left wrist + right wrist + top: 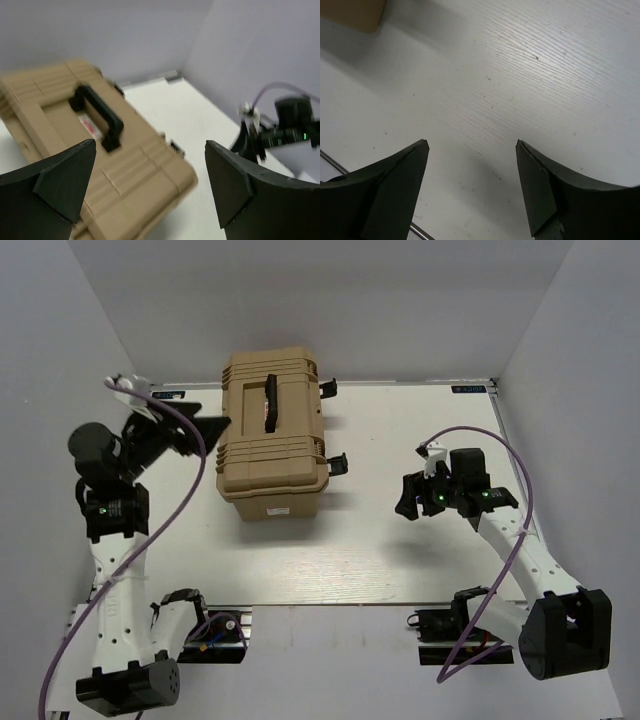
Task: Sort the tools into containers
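The tan case sits shut at eleven o'clock, no tools in sight. Left claw and right claw gape empty; sorting seems finished or unbegun

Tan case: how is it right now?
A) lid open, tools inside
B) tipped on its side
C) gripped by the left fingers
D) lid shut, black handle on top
D: the tan case sits flat with its lid down and the black handle on top.
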Tool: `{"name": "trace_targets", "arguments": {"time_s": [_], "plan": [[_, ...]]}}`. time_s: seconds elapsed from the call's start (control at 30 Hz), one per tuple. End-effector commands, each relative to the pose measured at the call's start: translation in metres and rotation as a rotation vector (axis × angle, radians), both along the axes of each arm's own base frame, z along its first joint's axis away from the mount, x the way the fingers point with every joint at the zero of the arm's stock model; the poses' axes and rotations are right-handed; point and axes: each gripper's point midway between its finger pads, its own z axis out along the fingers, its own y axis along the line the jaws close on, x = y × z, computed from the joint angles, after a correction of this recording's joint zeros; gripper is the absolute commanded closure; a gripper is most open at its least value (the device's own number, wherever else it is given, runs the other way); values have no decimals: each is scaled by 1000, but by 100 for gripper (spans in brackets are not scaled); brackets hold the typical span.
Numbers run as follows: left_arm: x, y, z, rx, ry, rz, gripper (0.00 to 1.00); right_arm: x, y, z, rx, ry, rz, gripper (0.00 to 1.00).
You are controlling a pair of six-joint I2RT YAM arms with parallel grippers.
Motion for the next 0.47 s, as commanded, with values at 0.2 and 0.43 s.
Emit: {"name": "trace_targets", "arguments": {"time_s": [0.2, 0.43], "plan": [[-20, -24, -145, 40, 187, -156, 0, 33, -27, 19, -54, -99, -209, 19], [-29, -22, -171, 75, 142, -77, 0, 31, -29, 18, -51, -109, -186, 21]]}}
